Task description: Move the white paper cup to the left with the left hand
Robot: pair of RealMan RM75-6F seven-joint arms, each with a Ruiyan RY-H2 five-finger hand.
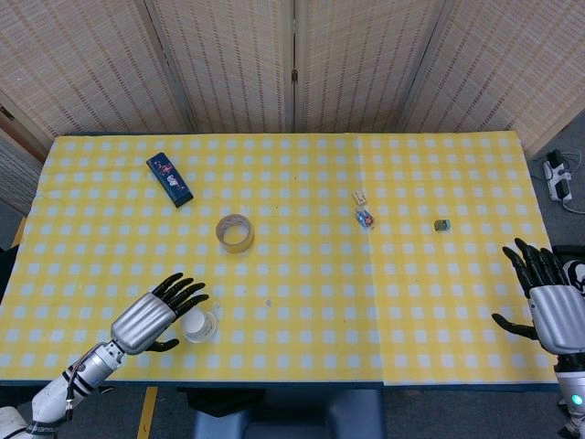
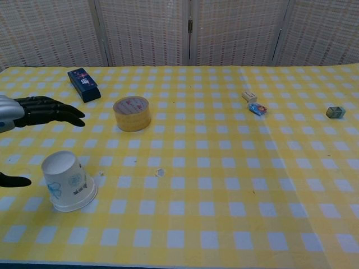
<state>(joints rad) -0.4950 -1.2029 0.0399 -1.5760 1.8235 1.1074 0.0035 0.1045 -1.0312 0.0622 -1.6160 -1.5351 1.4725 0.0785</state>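
The white paper cup (image 1: pixel 200 325) (image 2: pixel 65 181) stands upside down near the table's front edge, left of centre. My left hand (image 1: pixel 154 315) (image 2: pixel 35 111) hovers just left of the cup with its fingers spread and nothing in it; its thumb (image 2: pixel 14 180) lies low beside the cup, apart from it. At the table's right front edge my right hand (image 1: pixel 547 306) is open and holds nothing; the chest view does not show it.
A roll of yellow tape (image 1: pixel 235 232) (image 2: pixel 132 113) lies behind the cup. A dark blue box (image 1: pixel 169 178) (image 2: pixel 84 84) sits at the back left. Small items (image 1: pixel 364 217) (image 2: pixel 257 108) and a little green block (image 1: pixel 442 224) (image 2: pixel 335 112) lie on the right half.
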